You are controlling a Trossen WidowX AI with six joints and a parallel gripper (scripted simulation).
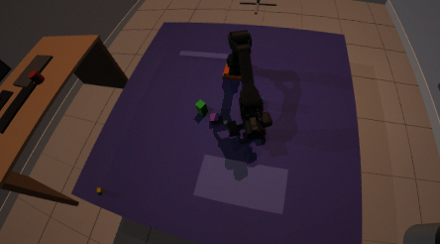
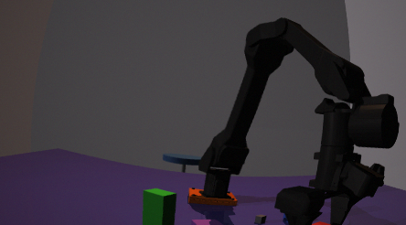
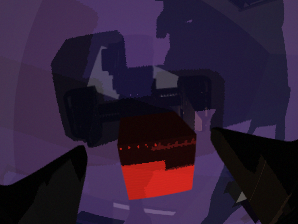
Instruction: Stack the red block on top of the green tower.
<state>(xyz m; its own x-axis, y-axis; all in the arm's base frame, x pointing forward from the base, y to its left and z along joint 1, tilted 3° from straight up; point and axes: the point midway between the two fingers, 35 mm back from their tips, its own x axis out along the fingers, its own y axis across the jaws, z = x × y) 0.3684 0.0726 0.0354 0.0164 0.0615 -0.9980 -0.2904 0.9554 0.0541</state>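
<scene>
The red block (image 3: 159,177) (image 2: 322,223) sits on the purple mat. In the wrist view it lies between the two fingers, its upper part in shadow, with a gap on each side. The arm hides it in the top view. My gripper (image 3: 150,143) is open and empty, pointing down over the red block; its fingertips are out of sight in the top and exterior views. The green tower (image 1: 201,107) (image 2: 158,209) stands upright on the mat, to the left of the gripper in the top and exterior views, well apart from it. Its foot is cut off in the exterior view.
A magenta block (image 1: 214,117) (image 2: 207,222) lies between the tower and the gripper. A small grey cube (image 2: 260,219) and a blue block (image 2: 285,218) are near the gripper. A yellow cube (image 1: 99,190) lies at the mat's near left. The arm's orange base (image 2: 212,198) is behind.
</scene>
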